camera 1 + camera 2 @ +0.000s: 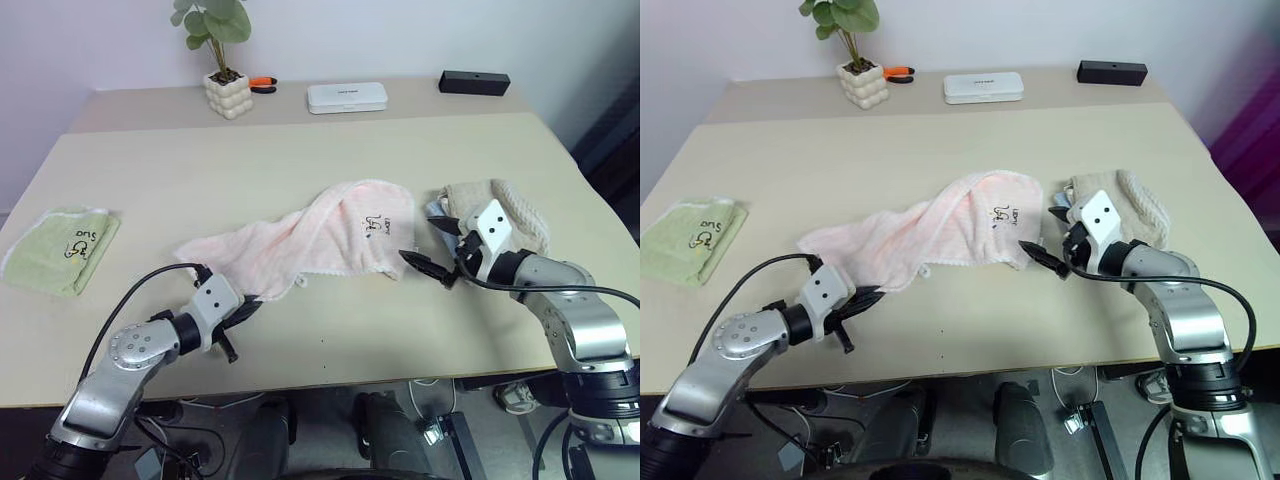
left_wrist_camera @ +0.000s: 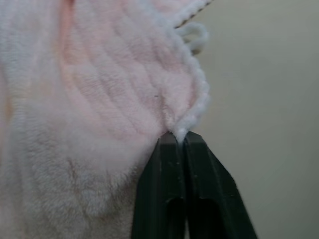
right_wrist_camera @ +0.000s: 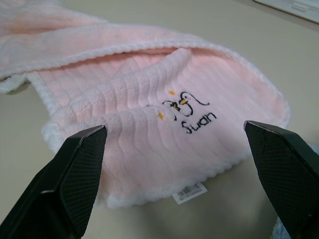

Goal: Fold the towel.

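The pale pink towel (image 1: 300, 240) lies rumpled across the middle of the table (image 1: 300, 160), its end with the dark logo (image 3: 184, 107) towards the right. My left gripper (image 2: 180, 137) is shut on the towel's white-trimmed edge at its near left end (image 1: 245, 303). My right gripper (image 1: 428, 245) stands open right at the logo end, one finger on each side of that end and its label (image 3: 189, 192). In the right wrist view both fingers (image 3: 75, 169) are apart from the cloth.
A beige knitted cloth (image 1: 510, 215) lies just behind my right gripper. A folded light green towel (image 1: 60, 248) sits at the table's left edge. At the back stand a potted plant (image 1: 228, 93), an orange-handled tool (image 1: 262, 83), a white box (image 1: 346, 97) and a black box (image 1: 474, 82).
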Controlling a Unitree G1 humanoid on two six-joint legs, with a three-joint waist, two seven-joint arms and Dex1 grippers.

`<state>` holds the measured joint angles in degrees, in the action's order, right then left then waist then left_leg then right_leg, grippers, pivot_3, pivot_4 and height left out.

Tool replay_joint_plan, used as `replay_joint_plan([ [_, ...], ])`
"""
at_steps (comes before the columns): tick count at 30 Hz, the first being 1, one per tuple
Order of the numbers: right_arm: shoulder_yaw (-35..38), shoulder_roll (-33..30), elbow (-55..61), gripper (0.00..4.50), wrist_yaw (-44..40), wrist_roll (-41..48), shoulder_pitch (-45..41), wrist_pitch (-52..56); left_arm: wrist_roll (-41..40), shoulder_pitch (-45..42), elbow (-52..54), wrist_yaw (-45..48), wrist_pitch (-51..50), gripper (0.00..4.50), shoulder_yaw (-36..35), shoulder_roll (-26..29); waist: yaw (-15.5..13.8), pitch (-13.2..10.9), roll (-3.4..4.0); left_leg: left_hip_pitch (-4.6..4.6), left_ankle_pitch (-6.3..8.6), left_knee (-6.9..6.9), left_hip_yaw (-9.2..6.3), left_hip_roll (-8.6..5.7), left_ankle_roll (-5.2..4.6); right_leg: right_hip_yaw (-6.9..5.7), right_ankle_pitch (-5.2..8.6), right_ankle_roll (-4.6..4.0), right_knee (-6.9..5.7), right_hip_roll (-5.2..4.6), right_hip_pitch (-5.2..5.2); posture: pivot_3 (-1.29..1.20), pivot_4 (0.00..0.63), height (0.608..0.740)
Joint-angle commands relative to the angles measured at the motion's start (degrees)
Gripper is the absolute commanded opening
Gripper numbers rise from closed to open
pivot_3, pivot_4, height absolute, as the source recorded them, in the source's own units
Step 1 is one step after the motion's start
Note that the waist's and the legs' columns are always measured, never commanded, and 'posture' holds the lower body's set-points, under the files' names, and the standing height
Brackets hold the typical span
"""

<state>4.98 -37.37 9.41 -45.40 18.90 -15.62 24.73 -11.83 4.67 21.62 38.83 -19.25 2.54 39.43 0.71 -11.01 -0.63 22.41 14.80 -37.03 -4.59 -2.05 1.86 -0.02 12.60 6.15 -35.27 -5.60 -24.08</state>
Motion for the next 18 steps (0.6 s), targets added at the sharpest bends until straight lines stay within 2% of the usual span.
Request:
replay_joint_plan([
  [1,-1.12,-0.14,-1.05,4.50,-0.95,-0.98,-3.52,-2.54,-1.03,2.66,2.38,1.06,-0.65,0.11,-4.95,2.25,0.27,-0.01,-0.01,0.00,0.00,0.01,0.01,0.00,0.00,0.00,-0.02,0.03,-0.01,0.00,-0.02,0.00,0.150,0.740],
  [3,-4.72,0.51,-8.85,4.50,-0.10,-5.83,-10.03,-5.76,-3.94,6.78,4.59,2.70,-2.22,0.11,-10.25,3.62,0.67,-0.01,-0.01,-0.01,0.00,0.04,0.02,0.02,0.00,0.00,-0.04,0.07,-0.05,0.02,-0.07,0.00,0.150,0.740],
  [7,-8.06,3.58,-21.59,4.50,2.25,-10.41,-19.38,-8.51,-6.57,10.70,5.71,3.49,-4.30,0.11,-15.19,4.17,0.44,-0.02,-0.01,0.01,0.00,0.07,0.08,0.06,0.00,0.01,0.01,-0.03,-0.06,0.03,-0.16,0.00,0.150,0.740],
  [9,-9.69,6.28,-33.34,4.50,5.08,-13.84,-26.91,-9.76,-6.31,12.88,4.85,3.72,-4.06,0.11,-17.58,4.44,0.41,-0.02,-0.01,0.03,0.00,0.06,0.07,0.04,0.00,0.01,0.00,-0.02,-0.06,0.03,-0.16,0.00,0.150,0.740],
  [14,-12.02,9.45,-54.82,4.50,6.25,-18.64,-37.76,-16.58,-5.15,15.15,3.70,3.92,-2.67,0.11,-19.19,4.39,-0.01,-0.03,0.00,0.08,-0.01,0.07,0.05,0.00,0.01,0.00,0.00,-0.04,-0.02,0.02,-0.17,0.00,0.150,0.740],
  [18,-10.89,11.41,-65.72,4.50,6.11,-19.14,-43.33,-20.64,-4.95,15.30,3.54,3.87,-2.26,0.11,-19.03,4.21,0.42,-0.03,0.00,0.08,-0.01,0.10,0.06,0.00,0.01,0.01,-0.01,-0.03,0.01,0.01,-0.17,0.00,0.150,0.740],
])
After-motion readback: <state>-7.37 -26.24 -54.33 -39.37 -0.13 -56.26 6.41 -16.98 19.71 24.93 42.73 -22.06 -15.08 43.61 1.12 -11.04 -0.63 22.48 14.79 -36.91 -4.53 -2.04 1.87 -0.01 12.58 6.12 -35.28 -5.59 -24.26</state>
